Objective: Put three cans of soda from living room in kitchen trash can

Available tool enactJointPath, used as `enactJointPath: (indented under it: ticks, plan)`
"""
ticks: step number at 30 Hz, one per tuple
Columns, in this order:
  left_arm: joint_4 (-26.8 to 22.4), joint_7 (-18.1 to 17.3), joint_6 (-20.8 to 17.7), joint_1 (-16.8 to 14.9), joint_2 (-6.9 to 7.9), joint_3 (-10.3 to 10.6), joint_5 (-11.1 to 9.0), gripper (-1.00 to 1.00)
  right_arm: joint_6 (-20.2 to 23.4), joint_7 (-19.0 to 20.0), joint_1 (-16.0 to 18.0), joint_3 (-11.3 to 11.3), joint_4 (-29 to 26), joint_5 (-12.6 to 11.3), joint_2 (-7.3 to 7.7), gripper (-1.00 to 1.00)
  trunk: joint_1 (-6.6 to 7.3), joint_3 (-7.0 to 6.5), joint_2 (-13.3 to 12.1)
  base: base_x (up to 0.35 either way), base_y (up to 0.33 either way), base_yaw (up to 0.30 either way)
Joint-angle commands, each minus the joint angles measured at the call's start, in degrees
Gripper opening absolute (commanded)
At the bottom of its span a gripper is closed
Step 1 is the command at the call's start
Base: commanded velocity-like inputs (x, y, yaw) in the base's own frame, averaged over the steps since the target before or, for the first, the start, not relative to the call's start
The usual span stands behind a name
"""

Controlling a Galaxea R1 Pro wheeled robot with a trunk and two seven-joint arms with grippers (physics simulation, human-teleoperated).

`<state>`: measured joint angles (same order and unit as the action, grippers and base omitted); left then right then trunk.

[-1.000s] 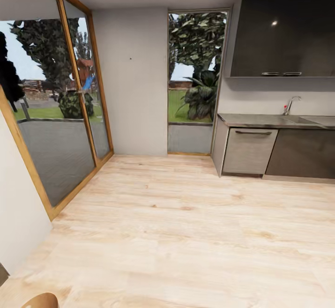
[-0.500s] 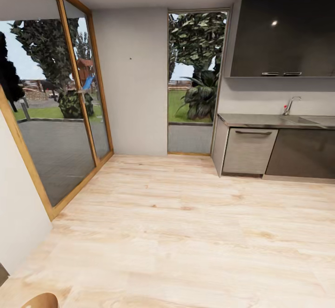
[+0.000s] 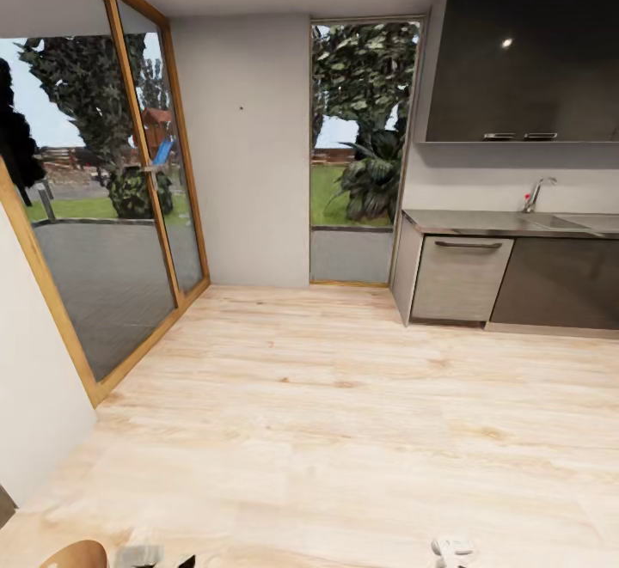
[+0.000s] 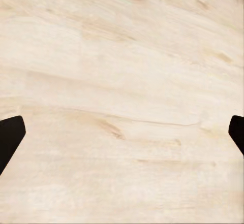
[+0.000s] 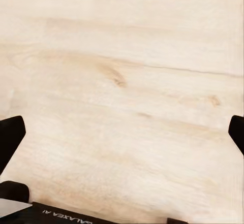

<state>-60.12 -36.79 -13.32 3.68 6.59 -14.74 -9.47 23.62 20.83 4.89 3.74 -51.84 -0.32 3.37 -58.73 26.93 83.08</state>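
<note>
Left gripper (image 4: 122, 132) and right gripper (image 5: 122, 132) both stood wide apart, holding nothing, over bare pale plank floor (image 3: 344, 430).

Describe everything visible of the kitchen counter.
The counter is a thin steel-grey slab along the right wall, under a dark glossy wall cabinet. A sink is sunk into its far right, with a chrome tap curving over it. Below sit a pale grey front with a bar handle and a dark panel. Its left end stands beside the window. It runs out of frame rightward.
</note>
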Motion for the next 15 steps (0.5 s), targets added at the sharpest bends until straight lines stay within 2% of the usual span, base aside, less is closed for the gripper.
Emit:
enactJointPath:
  ticks: [1, 2, 3, 5, 15]
  plan:
    - [-0.4, -1.7, -0.1, 0.0, 0.23, -1.5, -0.1, 1.0, 0.1, 0.0, 0.0, 0.8, -0.4, 0.0, 0.04, 1.0, 0.0, 0.0, 0.0, 0.0, 0.0, 0.0]
    - [-0.6, -3.1, -0.2, 0.0, 0.45, -2.7, -0.2, 1.0, 0.2, 0.0, 0.0, 1.5, -0.7, -0.1, 0.08, 1.0, 0.0, 0.0, 0.0, 0.0, 0.0, 0.0]
    - [-1.1, -5.8, -0.4, 0.0, 0.96, -5.2, -0.5, 1.0, 0.4, 0.0, 0.0, 3.0, -1.2, 0.0, 0.16, 1.0, 0.0, 0.0, 0.0, 0.0, 0.0, 0.0]
    - [-1.4, -8.0, -0.5, 0.0, 1.38, -7.1, -0.7, 1.0, 0.5, -0.1, -0.1, 4.2, -1.7, 0.1, 0.22, 1.0, 0.0, 0.0, 0.0, 0.0, 0.0, 0.0]
    - [-2.2, -8.5, -0.5, 0.0, 1.49, -7.7, -0.8, 1.0, 0.5, -0.2, -0.1, 4.6, -1.8, 0.1, 0.23, 1.0, 0.0, 0.0, 0.0, 0.0, 0.0, 0.0]
